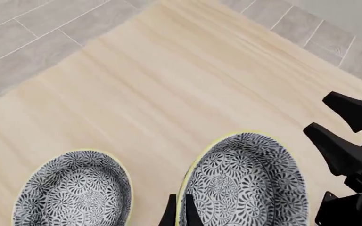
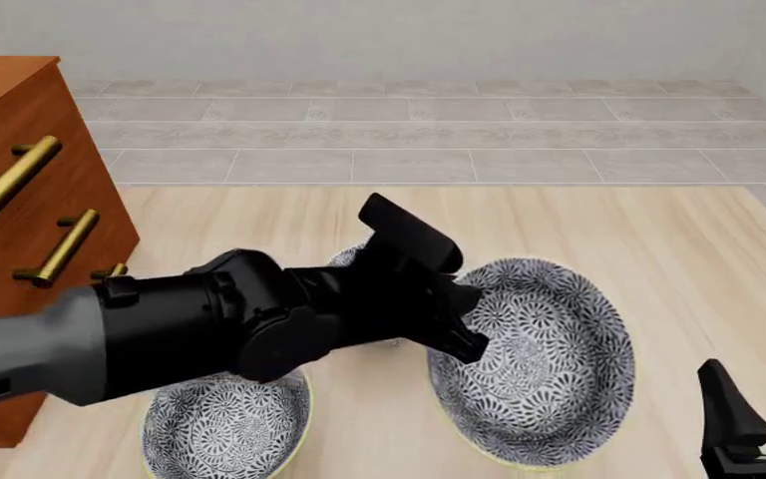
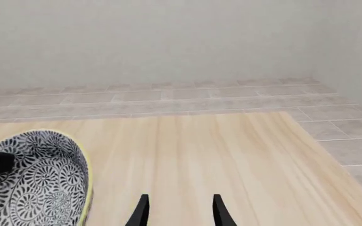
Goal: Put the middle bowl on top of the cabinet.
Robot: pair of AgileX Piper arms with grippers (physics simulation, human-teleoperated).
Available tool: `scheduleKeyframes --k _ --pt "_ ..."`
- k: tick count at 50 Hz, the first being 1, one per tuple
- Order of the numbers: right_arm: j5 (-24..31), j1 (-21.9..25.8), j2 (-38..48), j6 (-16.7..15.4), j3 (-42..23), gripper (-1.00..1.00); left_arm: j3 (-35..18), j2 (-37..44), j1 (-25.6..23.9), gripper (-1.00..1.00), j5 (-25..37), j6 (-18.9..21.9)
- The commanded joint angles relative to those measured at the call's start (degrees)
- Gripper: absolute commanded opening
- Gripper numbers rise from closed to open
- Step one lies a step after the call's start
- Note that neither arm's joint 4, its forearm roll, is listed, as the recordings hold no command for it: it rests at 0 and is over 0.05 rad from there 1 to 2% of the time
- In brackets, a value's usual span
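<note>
Left pincer (image 1: pixel 179 213) is clamped on the near-left rim of the middle bowl (image 2: pixel 533 359): in the left wrist view one finger sits inside the yellow rim and one outside, almost no gap. The bowl looks tilted up off the tabletop (image 2: pixel 649 249), right of centre; I can't tell whether its far edge touches. Right pincer (image 3: pixel 177 209) is spread open, holding nothing, parked at the near right.

Risks:
- Thin rim pinch on a wide bowl; the weight hangs off one edge, so it could pivot or slip out on the swing.
- Route to the cabinet (image 2: pixel 37 150) goes left over the deeper bowl (image 2: pixel 223 424), with a third dish mostly hidden behind the arm; a low carry could clip them.
- The cabinet top is high; a short lift hits the front edge or the brass handles (image 2: pixel 11 175).

Views: only the left wrist shows the finger-rim contact. Only the front shows the cabinet. The right wrist shows a bowl edge and bare wood.
</note>
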Motion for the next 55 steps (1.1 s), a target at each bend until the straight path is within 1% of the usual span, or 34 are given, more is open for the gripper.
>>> scheduleKeyframes --k 1,8,15,19,21,22,28,36,39,42,43,55 --pt "-0.39 0.05 0.32 -0.14 0.0 1.0 0.52 -3.21 0.0 -1.0 0.48 0.5" --pt "-0.85 0.03 0.72 -0.12 0.0 1.0 0.54 -5.07 -0.01 -1.0 1.18 0.49" --pt "-0.64 0.08 0.42 -0.12 -0.01 1.0 -0.03 -7.81 1.95 -1.0 3.12 0.49" --pt "-0.59 0.16 0.28 -0.19 -0.01 1.0 -0.72 -9.29 2.86 -1.0 4.52 -0.34" --pt "-0.58 0.19 0.24 -0.18 -0.01 1.0 -0.83 -9.73 3.23 -1.0 4.91 -0.04" --pt "-0.53 0.16 0.24 -0.26 -0.01 1.0 -0.72 -10.29 3.24 -1.0 5.05 0.99" --pt "-0.48 0.32 0.13 -0.32 -0.01 1.0 -1.43 -11.66 4.87 -1.0 6.34 0.42" --pt "-0.34 0.32 0.06 -0.4 -0.01 1.0 -2.71 -13.7 5.58 -1.0 8.61 1.41" --pt "-0.38 0.3 0.03 -0.39 -0.01 1.0 -3.71 -14.01 6.87 -1.0 10.03 2.12" --pt "-0.35 0.24 0.01 -0.38 -0.01 1.0 -3.79 -14.39 7.02 -1.0 10.35 2.24" --pt "-0.39 0.23 0.0 -0.34 -0.01 1.0 -4.03 -14.52 8.14 -1.0 10.53 2.28" --pt "-0.39 0.21 -0.03 -0.24 -0.01 1.0 -4.98 -16.13 10.93 -1.0 11.42 2.07"
